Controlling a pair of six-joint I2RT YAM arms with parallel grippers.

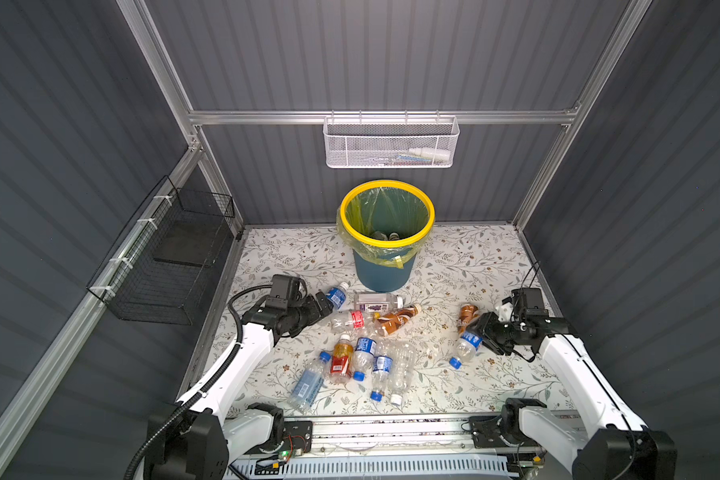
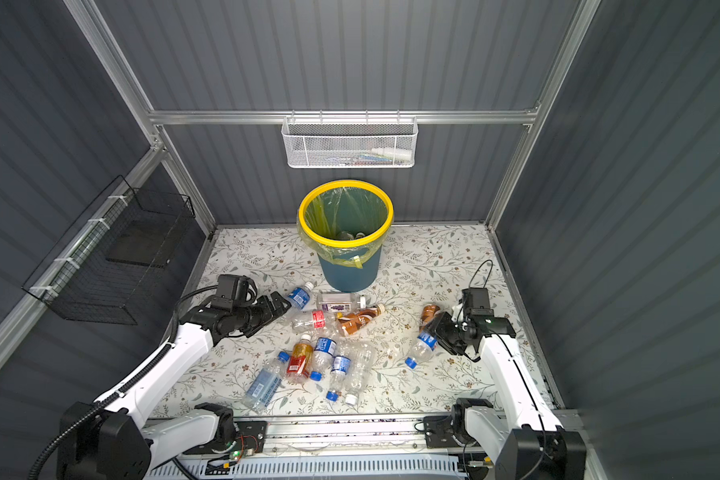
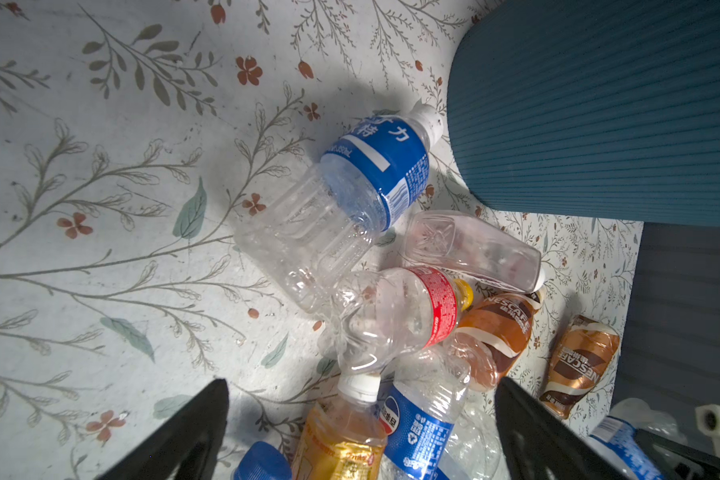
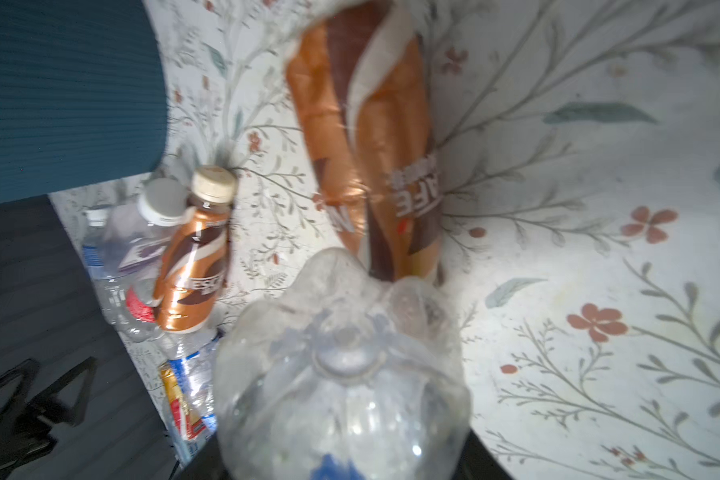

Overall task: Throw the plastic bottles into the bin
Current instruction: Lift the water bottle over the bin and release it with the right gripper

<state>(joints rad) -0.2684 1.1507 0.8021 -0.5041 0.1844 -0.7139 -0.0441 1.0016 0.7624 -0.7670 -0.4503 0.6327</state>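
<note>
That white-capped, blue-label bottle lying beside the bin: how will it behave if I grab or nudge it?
The blue-label bottle looks empty, so probably very light. Its clear ribbed wall seems thin and may buckle under a squeeze. Lying on its side, it will likely roll if nudged.

The table (image 1: pixel 495 266) has a white top printed with leaves and small red flowers. The bin (image 1: pixel 385 270) stands on it at the back, in the middle. Just in front of the bin lie a blue-labelled bottle (image 1: pixel 336 296), a purple-labelled bottle (image 1: pixel 377 301), a red-labelled bottle (image 1: pixel 354 319) and a brown bottle (image 1: pixel 395 322). Further in front lies a cluster of bottles (image 1: pixel 364 353). To the front right of the bin lies a second brown bottle (image 1: pixel 467 313). Beside it is a blue-capped bottle (image 1: pixel 466 347); whether it rests on the top I cannot tell.
</note>
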